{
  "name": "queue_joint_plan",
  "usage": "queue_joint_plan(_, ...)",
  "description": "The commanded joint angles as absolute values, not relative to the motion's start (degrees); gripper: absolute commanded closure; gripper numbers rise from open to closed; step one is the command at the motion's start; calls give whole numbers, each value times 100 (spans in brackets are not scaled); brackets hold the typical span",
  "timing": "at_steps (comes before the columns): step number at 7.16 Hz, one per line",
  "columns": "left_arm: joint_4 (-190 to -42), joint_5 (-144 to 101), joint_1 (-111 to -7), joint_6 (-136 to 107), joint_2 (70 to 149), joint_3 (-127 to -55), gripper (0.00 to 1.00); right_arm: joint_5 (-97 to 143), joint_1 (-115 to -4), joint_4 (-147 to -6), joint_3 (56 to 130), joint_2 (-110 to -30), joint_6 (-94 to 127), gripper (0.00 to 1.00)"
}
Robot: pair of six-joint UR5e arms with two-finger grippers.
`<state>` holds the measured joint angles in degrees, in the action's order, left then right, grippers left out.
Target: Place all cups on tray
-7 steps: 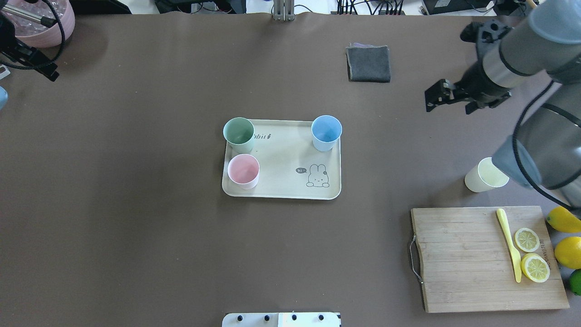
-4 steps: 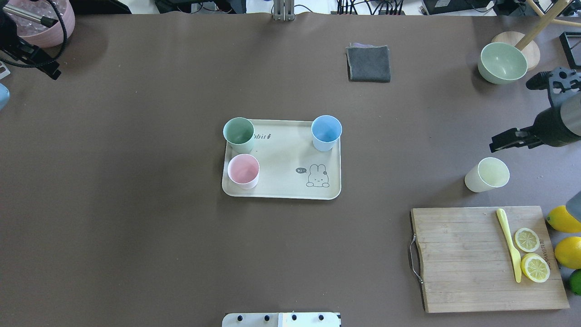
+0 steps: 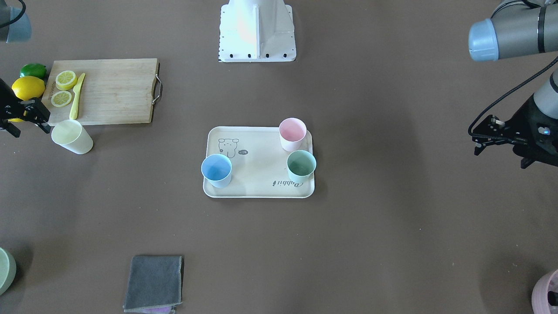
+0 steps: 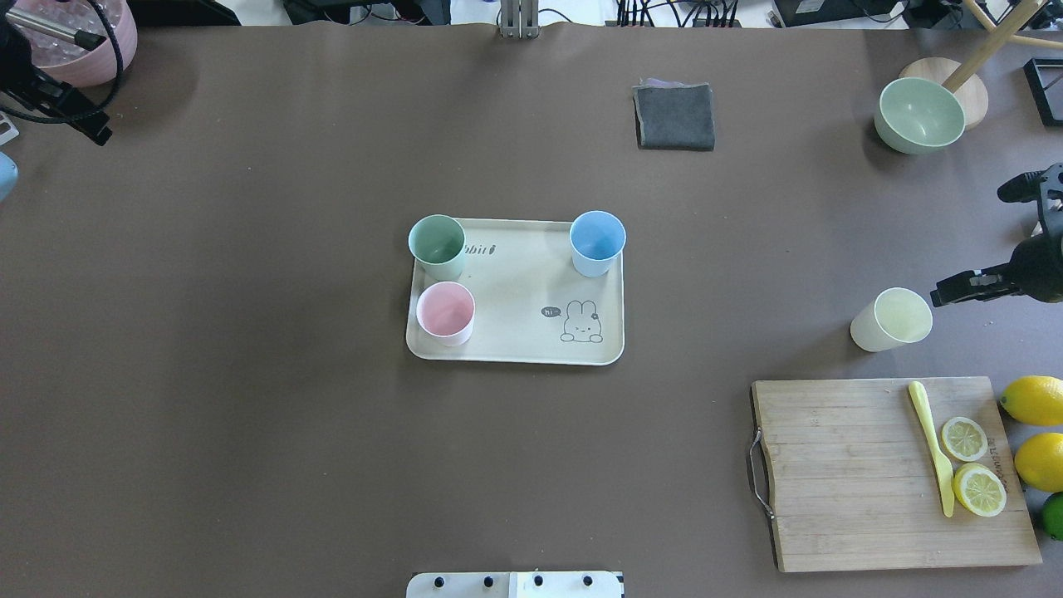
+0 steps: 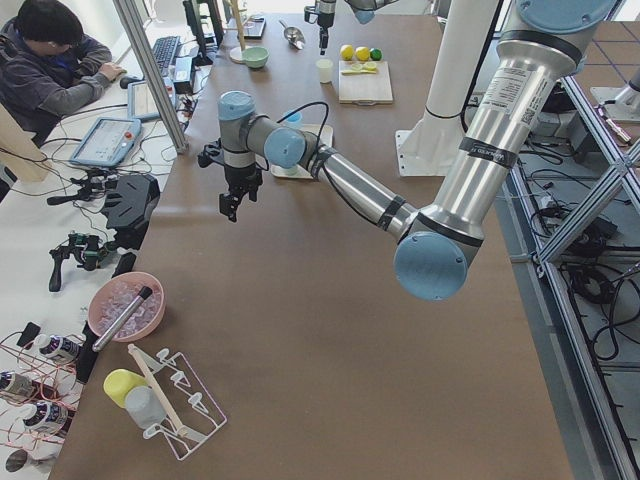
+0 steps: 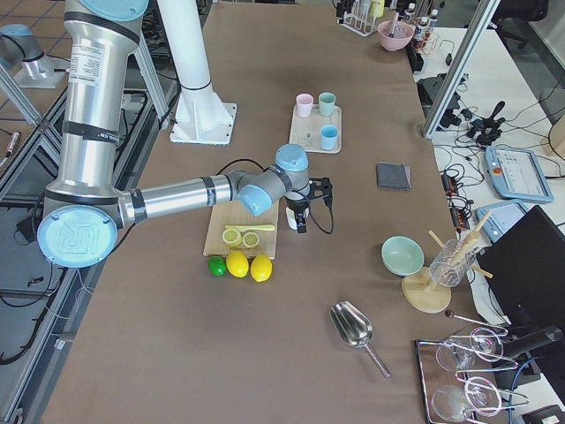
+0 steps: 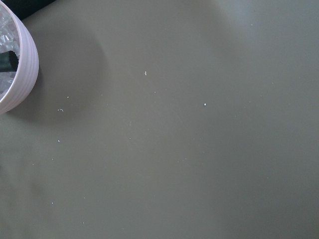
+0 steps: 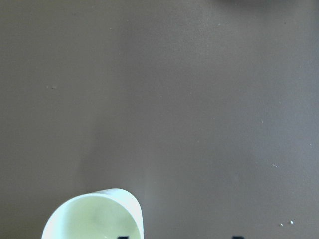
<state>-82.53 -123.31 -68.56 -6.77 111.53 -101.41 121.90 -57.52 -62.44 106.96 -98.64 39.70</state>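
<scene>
Pink cup (image 4: 445, 312), green cup (image 4: 437, 246) and blue cup (image 4: 597, 242), small plastic ones, stand on the cream rabbit tray (image 4: 515, 336). The yellow cup (image 4: 890, 320) sits far from it. The right gripper (image 3: 29, 128) has jaws apart, empty.

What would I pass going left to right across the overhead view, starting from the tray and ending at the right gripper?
mint green cup → blue cup → grey cloth → yellow cup → right gripper. The pink cup is left out, since it overlaps the mint green cup sideways.
</scene>
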Motion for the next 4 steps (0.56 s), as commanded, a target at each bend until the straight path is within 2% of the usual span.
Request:
queue_joint_plan(1, -8262, -12331, -6855, -677, 11127, -10151, 2, 12068, -5591, -6249, 10468, -9651, 4060, 45)
queue_joint_plan(4, -8262, -12331, -6855, -677, 11127, -10151, 2, 12146, -5493, -6240, 10686, -9607, 4421, 44)
